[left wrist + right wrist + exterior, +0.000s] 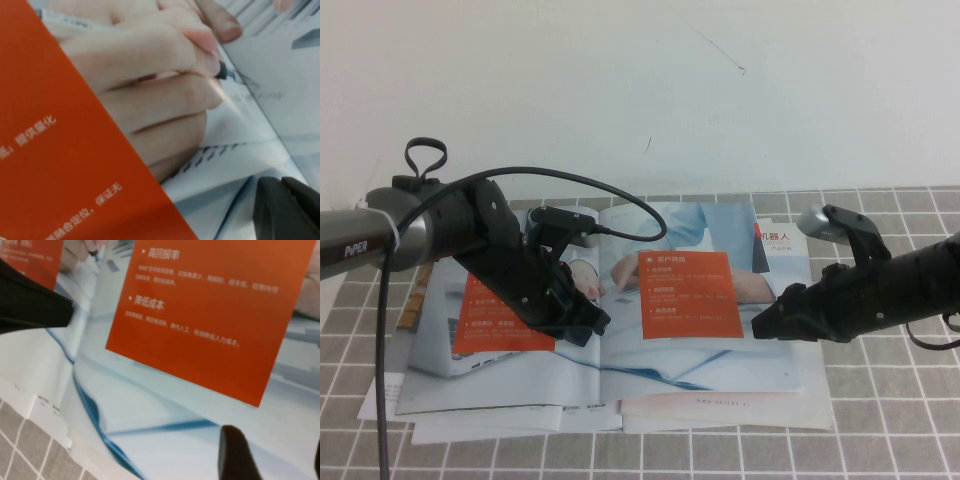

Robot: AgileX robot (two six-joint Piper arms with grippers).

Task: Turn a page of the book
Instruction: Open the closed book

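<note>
Now, book: we see the magazine (610, 330) lying open on the tiled table (880, 440), over loose sheets (520, 420).
Page: the right-hand page (720, 290), with its orange panel (690, 295), lies flat.
Left gripper: ours (582, 322) sits low over the left page near the spine; its jaws are shut on nothing.
Right gripper: ours (765, 325) hovers at the right page's outer edge; one dark fingertip (235, 452) shows above the paper, jaws part open.

Left gripper (588, 322) presses low on the book (620, 370) near its spine; right gripper (765, 325) hovers at its right edge.
</note>
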